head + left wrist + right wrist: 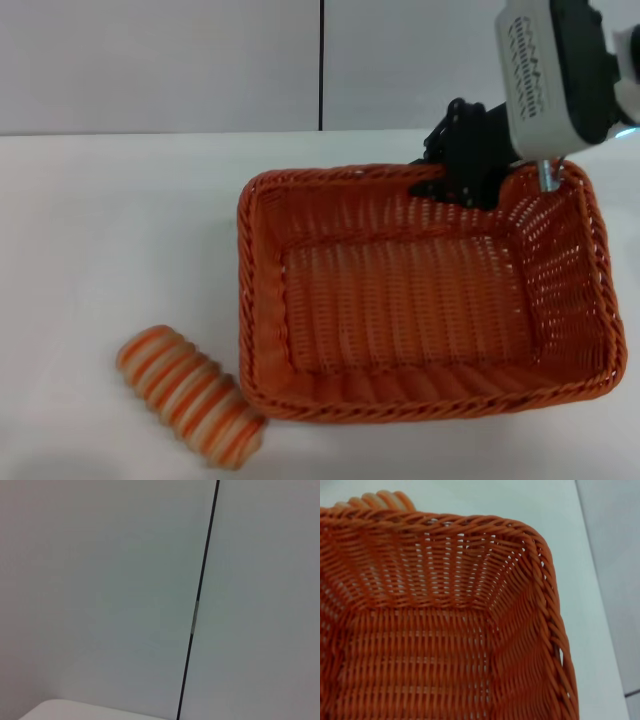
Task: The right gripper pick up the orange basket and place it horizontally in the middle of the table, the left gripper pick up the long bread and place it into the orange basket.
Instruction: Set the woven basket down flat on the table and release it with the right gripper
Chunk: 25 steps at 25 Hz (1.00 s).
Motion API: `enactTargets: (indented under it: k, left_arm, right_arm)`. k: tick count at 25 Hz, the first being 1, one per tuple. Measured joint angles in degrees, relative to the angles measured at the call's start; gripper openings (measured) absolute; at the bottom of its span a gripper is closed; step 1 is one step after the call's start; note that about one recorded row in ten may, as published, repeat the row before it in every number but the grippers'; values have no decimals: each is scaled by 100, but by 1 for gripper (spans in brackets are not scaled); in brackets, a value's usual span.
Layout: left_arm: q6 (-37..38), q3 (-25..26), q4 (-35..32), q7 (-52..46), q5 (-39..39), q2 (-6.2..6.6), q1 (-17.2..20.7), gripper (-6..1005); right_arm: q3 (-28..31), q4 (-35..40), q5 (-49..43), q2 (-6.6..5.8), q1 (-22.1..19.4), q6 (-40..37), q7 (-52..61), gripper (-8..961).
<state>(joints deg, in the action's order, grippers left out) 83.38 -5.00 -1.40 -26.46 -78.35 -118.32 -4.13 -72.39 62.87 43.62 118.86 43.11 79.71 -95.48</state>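
The orange basket (420, 398) rests flat on the white table (120, 230), its long side running left to right, right of centre. My right gripper (455, 178) is at the basket's far rim near the back right corner, its black tip overlapping the braided edge. The right wrist view looks down into the orange basket (445, 550) at one inner corner. The long bread (190, 395), striped orange and cream, lies on the table just off the basket's near left corner, and a bit of the long bread (382, 499) peeks past the rim. The left gripper is out of view.
A grey wall with a black vertical seam (321, 65) stands behind the table. The left wrist view shows that wall seam (197, 605) and a small piece of table edge (75, 710). Bare table (520, 500) lies left of the basket.
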Motion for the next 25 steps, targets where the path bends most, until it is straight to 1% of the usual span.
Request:
enactTargets:
  k: [4,8,12,16,19,20,25]
  left_arm:
    - [112,0,83,0,-1,-1,23,799]
    - [140,-10,123,0,-20,-5,29,799]
    - [160,-24,145,0,-37,5,74,799]
    - [243,-23,148,-1,-34,6,143,799]
    - [243,-23,148,-1,-34,6,143,799]
    - [416,-13,149,-52,-24,0,188,799]
    - [537,-27,149,-64,-34,4,205,799]
  right_arm:
    - [-442,63,226,10,-211,-250,-71,157]
    - [-715,278,232,16,-417,-454,-87,157]
    - [-936,718,229,32,-706,-649,-92,158]
    - [-1389,1162,204,38,-1064,-1106,-87,163]
    - [-1446,1191,268,41,-1116,-1203,-48,179]
    - [-1446,1170,317,43,-1119,-1217,-36,184]
    - [-1451,1085,517,43,-1155,-1344,-15,211]
